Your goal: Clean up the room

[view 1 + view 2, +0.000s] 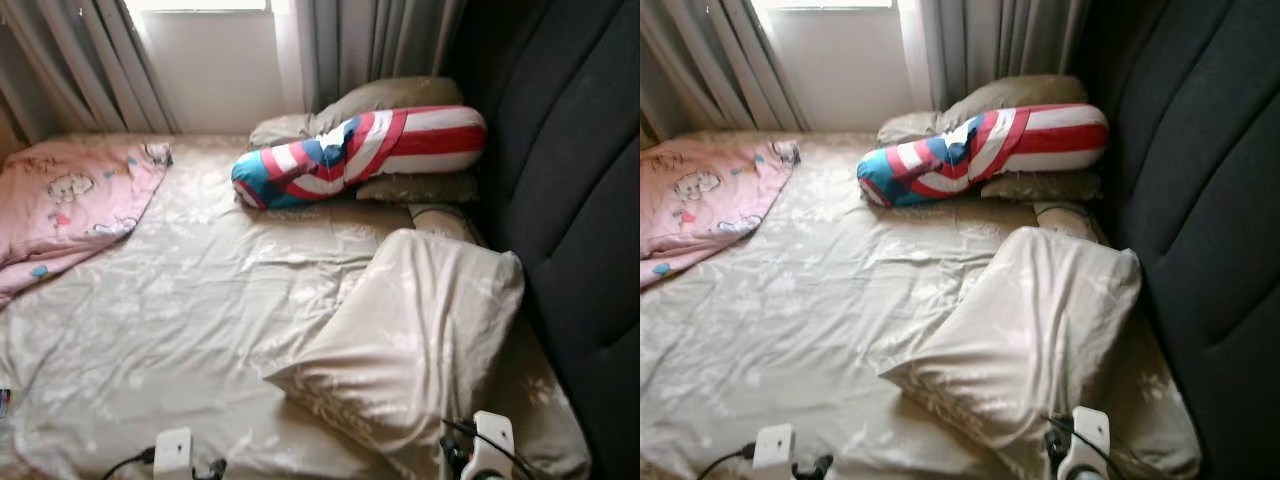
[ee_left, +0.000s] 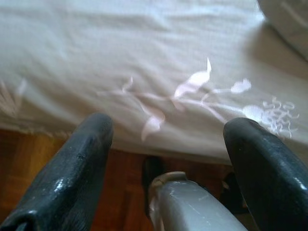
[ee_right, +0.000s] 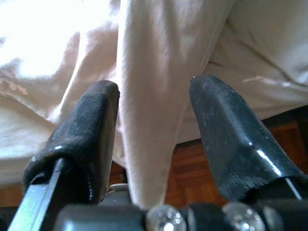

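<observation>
A beige flowered pillow lies askew on the near right of the bed, whose sheet is wrinkled. At the far end rests a red, white and blue bolster on olive pillows. A pink cartoon blanket is bunched at the far left. My right gripper is open at the bed's near edge, and a fold of the pillow runs between its fingers. My left gripper is open just short of the sheet's near edge, holding nothing.
A dark padded headboard runs along the bed's right side. Grey curtains and a bright window close off the far end. Wooden floor lies below the bed's near edge.
</observation>
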Tool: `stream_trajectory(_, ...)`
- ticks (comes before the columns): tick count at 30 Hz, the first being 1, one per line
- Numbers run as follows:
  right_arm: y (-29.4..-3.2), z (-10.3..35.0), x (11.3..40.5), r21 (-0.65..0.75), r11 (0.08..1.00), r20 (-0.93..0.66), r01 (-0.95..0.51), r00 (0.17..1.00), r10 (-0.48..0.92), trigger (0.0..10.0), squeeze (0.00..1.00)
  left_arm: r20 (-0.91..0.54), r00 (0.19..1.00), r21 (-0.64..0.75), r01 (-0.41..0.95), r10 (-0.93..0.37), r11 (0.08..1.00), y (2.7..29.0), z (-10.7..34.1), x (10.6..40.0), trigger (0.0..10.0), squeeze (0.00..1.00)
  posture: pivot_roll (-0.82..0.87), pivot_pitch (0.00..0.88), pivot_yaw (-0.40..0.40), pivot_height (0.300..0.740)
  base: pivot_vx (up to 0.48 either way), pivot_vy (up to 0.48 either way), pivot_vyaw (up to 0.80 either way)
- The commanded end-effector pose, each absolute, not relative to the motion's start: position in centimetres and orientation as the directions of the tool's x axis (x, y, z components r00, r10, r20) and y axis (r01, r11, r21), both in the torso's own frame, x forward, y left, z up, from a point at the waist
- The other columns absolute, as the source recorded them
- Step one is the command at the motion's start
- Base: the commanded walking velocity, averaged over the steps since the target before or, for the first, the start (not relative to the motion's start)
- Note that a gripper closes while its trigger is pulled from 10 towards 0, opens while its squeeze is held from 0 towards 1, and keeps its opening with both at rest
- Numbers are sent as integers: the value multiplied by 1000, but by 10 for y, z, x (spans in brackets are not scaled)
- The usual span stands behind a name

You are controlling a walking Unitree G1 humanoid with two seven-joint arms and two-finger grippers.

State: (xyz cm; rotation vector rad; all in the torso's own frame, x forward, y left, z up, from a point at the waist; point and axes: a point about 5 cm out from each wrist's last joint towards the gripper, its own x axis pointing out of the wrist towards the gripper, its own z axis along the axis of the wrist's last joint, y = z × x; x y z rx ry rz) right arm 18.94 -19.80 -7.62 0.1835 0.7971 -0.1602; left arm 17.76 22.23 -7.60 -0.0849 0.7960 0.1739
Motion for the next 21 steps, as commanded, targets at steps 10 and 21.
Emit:
stream_trajectory(10, -191, -64, 212, 134, 968, -665, 210, 744, -69, 10000, 0, -692, 712, 5, -160, 119, 987, 225, -73, 179, 10000, 0, -13, 0, -1, 740, 0, 0, 0)
stream_trajectory(21, -178, -50, 235, 194, 969, -591, 151, 807, -7, 10000, 0, -560, 825, -10, -104, 80, 995, 223, -54, 206, 10000, 0, -8, 0, 18, 740, 0, 0, 0)
